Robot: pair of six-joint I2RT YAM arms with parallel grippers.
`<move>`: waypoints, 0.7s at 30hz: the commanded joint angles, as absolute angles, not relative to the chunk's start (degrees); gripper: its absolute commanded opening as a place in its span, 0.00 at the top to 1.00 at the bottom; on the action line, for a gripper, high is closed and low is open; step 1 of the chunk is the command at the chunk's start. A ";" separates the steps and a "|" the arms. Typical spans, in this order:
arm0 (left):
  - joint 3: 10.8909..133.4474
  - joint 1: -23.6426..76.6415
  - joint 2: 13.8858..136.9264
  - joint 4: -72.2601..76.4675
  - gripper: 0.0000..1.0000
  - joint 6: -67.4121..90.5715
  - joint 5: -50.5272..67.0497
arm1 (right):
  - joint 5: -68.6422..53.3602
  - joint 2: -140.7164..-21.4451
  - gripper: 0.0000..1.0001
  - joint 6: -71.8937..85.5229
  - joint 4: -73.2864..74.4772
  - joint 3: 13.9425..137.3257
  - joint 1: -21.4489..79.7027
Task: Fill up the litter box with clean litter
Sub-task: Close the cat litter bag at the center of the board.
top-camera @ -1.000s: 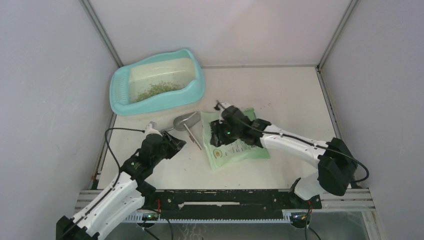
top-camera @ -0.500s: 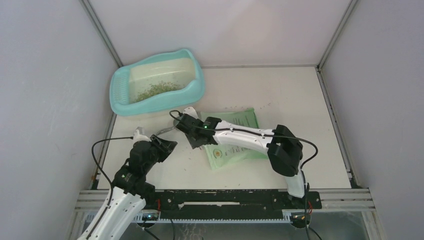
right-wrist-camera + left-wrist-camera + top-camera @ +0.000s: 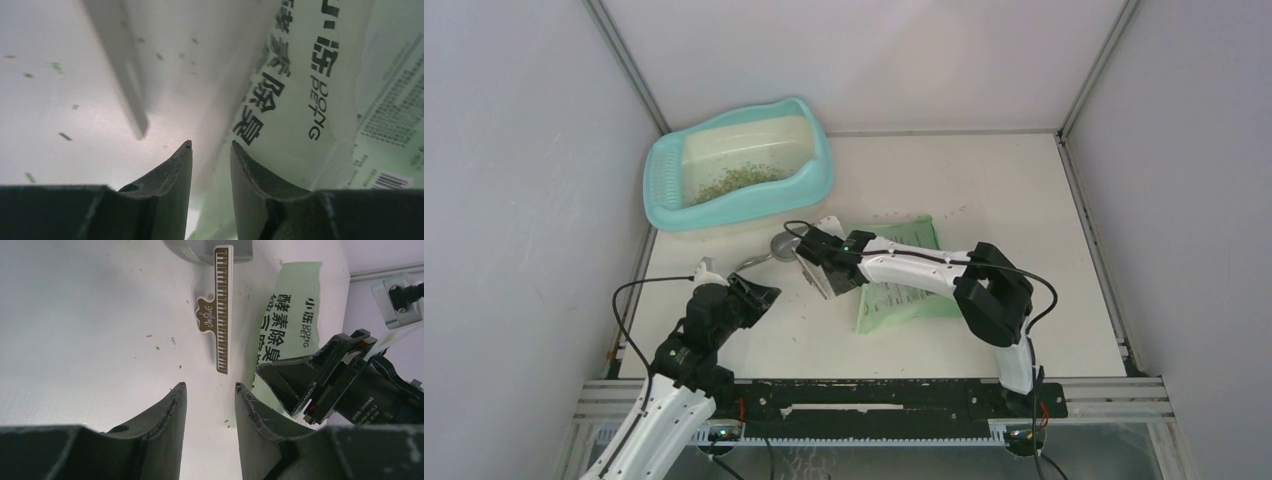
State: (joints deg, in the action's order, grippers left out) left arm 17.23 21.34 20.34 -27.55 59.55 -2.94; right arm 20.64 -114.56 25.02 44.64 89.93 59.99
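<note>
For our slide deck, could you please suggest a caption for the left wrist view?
Left gripper, open, facing a piano-key clip on the table, green bag at right.

A green printed plastic bag [image 3: 896, 308] with black Chinese characters lies on the white surface [image 3: 1004, 190], right of centre. Left of it rests a grey metal scoop [image 3: 781, 247], its thin handle pointing left and toward the near edge. In the left wrist view, a slim strip printed like piano keys [image 3: 221, 305], with a small brown tab on one side, lies flat between scoop and bag, its far end reaching the scoop. Pale grey walls [image 3: 524, 200] enclose the surface.
</note>
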 commanded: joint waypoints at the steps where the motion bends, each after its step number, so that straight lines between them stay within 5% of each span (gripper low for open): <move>1: 16.40 20.96 20.97 -24.02 0.56 59.98 -1.57 | 22.90 -106.89 0.59 26.13 42.73 84.86 57.54; 14: 17.68 21.38 24.32 -21.19 0.58 60.24 -0.44 | 12.68 -91.36 0.58 25.12 32.70 65.47 52.35; 21: 19.12 26.33 27.91 -18.30 0.58 62.13 -3.25 | 8.62 -92.22 0.58 24.58 29.23 62.74 51.09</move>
